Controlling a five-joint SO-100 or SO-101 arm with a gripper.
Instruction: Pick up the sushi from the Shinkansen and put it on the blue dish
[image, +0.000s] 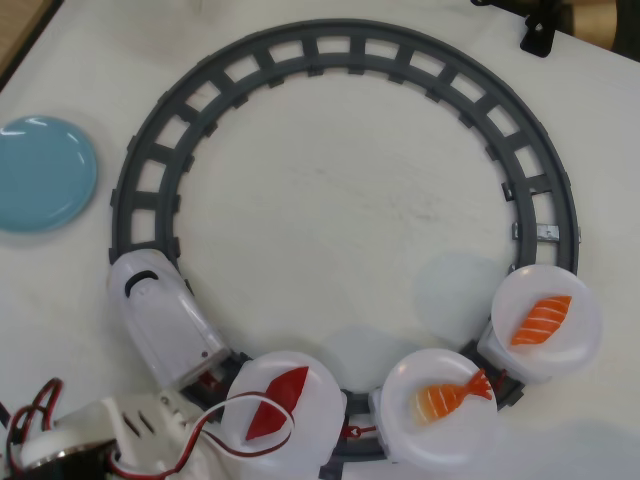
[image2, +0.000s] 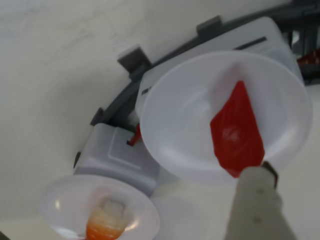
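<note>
The shrimp sushi (image: 455, 395) lies on the middle white plate (image: 400, 425) behind the white Shinkansen (image: 165, 320), at the bottom of the track. In the wrist view it shows blurred at the bottom left (image2: 105, 222). The first plate (image: 320, 405) carries a plain dark red piece (image: 275, 402), and the last carries a salmon piece (image: 541, 319). The blue dish (image: 40, 172) sits empty at the left edge. My arm (image: 110, 435) is at the bottom left. One white finger (image2: 257, 200) shows by the red piece's (image2: 235, 130) end; the other is out of view.
The grey ring track (image: 350, 47) fills most of the white table. Red and black wires (image: 225, 425) loop from my arm over the first plate's edge. A black clamp (image: 540, 35) stands at the top right.
</note>
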